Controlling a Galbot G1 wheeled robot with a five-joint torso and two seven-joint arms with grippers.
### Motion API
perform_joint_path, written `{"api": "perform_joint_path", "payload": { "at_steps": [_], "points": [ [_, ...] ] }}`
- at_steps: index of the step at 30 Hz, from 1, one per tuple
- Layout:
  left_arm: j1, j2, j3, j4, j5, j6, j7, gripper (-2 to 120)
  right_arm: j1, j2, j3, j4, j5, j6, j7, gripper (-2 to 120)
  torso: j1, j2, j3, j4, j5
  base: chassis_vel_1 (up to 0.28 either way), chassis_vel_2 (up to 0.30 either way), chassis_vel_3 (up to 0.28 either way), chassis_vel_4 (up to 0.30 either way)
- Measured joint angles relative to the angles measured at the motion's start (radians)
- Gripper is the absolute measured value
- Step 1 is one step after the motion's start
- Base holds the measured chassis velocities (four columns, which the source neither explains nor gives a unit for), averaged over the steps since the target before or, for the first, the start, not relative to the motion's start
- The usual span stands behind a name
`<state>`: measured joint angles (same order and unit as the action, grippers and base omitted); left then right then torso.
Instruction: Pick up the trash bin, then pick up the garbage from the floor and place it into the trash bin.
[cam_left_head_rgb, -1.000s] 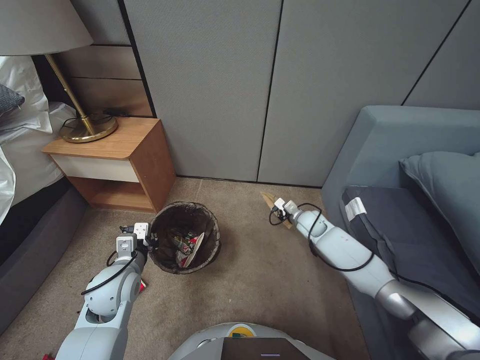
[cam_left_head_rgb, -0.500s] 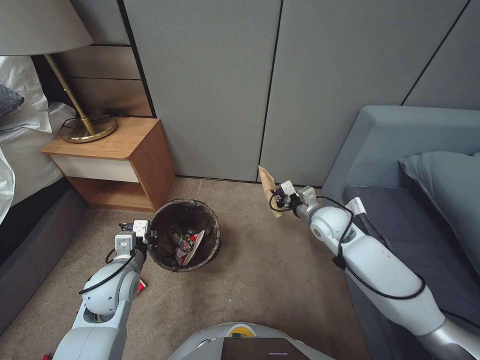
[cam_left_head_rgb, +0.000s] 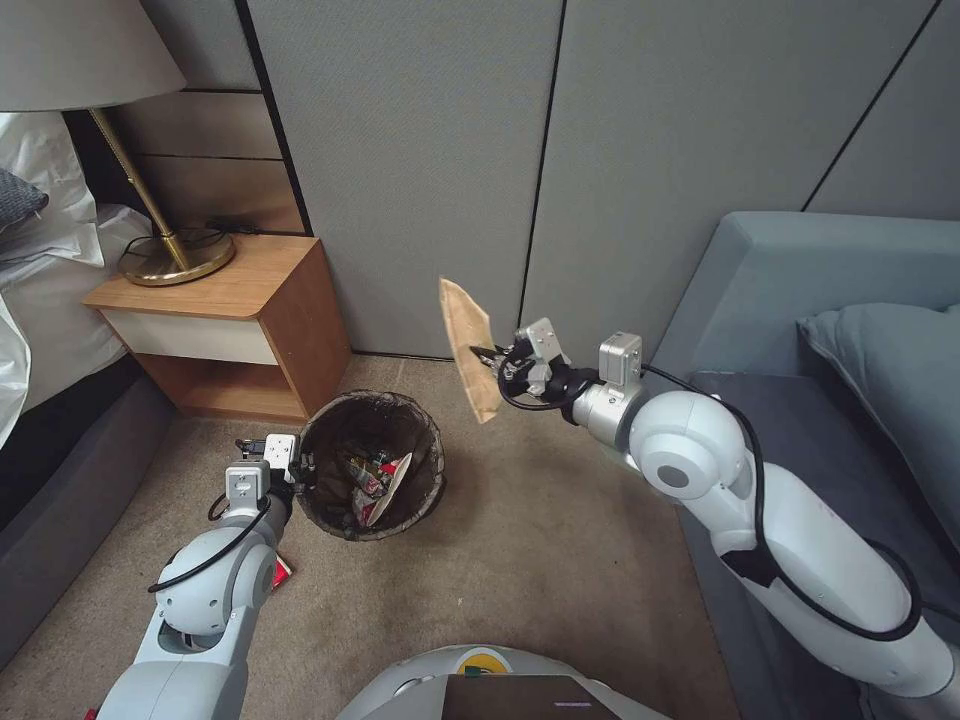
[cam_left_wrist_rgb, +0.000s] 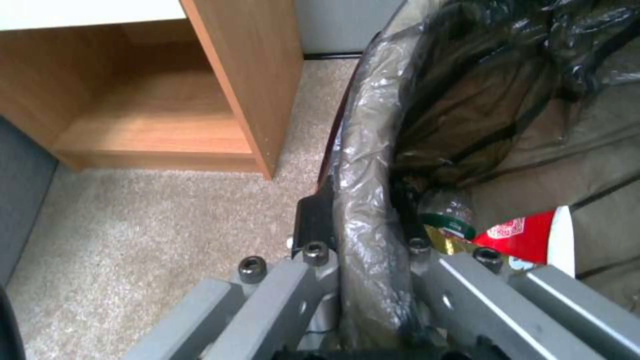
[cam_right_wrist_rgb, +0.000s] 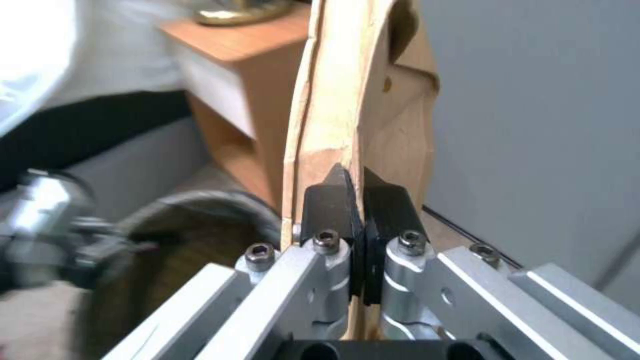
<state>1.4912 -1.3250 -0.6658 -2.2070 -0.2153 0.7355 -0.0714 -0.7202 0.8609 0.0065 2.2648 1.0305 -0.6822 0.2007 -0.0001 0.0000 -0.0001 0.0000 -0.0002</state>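
Observation:
The trash bin (cam_left_head_rgb: 420, 470) is held a little off the carpet, lined with a dark bag, holding a red-and-white cup (cam_left_head_rgb: 385, 488), a bottle and wrappers. My left gripper (cam_left_head_rgb: 297, 470) is shut on the bin's rim (cam_left_wrist_rgb: 363, 200), one finger inside, one outside. My right gripper (cam_left_head_rgb: 488, 358) is shut on a tan paper scrap (cam_left_head_rgb: 468, 345), a piece of the garbage, held upright in the air above and to the right of the bin. In the right wrist view the fingertips (cam_right_wrist_rgb: 333, 192) pinch the tan paper (cam_right_wrist_rgb: 347, 100), with the bin (cam_right_wrist_rgb: 193, 220) below.
A wooden nightstand (cam_left_head_rgb: 240, 330) with a brass lamp (cam_left_head_rgb: 175, 255) stands just behind and left of the bin. A bed (cam_left_head_rgb: 40, 300) is at far left, a blue-grey sofa (cam_left_head_rgb: 800, 330) at right. A grey panel wall (cam_left_head_rgb: 420, 170) closes the back. Open carpet (cam_left_head_rgb: 540, 540) lies in front.
My right arm has lifted the tan paper off the floor and carried it left and up toward the bin. The left gripper still holds the bin's rim.

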Motion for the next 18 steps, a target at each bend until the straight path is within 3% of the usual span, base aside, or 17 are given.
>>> {"api": "perform_joint_path", "payload": {
  "at_steps": [7,14,15,18],
  "points": [
    [-0.004,0.0,0.005,-0.001,0.002,0.0,0.002,3,0.088,-0.002,-0.071,-0.003,0.061,-0.01,0.007,0,0.0,0.0,0.0,0.0,-0.0001,0.0,0.0,0.0,0.0],
    [-0.013,0.007,0.002,0.006,0.003,0.0,0.005,3,0.263,0.078,-0.316,-0.114,0.144,-0.013,0.053,0,0.0,0.0,0.0,0.0002,0.0,0.0,0.0,0.0,0.0],
    [-0.013,0.007,0.002,0.006,0.003,0.0,0.005,3,0.263,0.078,-0.316,-0.114,0.144,-0.013,0.053,0,0.0,0.0,0.0,0.0002,0.0,0.0,0.0,0.0,0.0],
    [-0.014,0.007,-0.003,0.008,0.001,0.0,0.007,3,0.305,0.139,-0.418,-0.223,0.117,0.002,0.061,0,0.0,0.0,0.0,0.0,-0.0002,0.0,0.0,0.0,0.0]
  ]
}}
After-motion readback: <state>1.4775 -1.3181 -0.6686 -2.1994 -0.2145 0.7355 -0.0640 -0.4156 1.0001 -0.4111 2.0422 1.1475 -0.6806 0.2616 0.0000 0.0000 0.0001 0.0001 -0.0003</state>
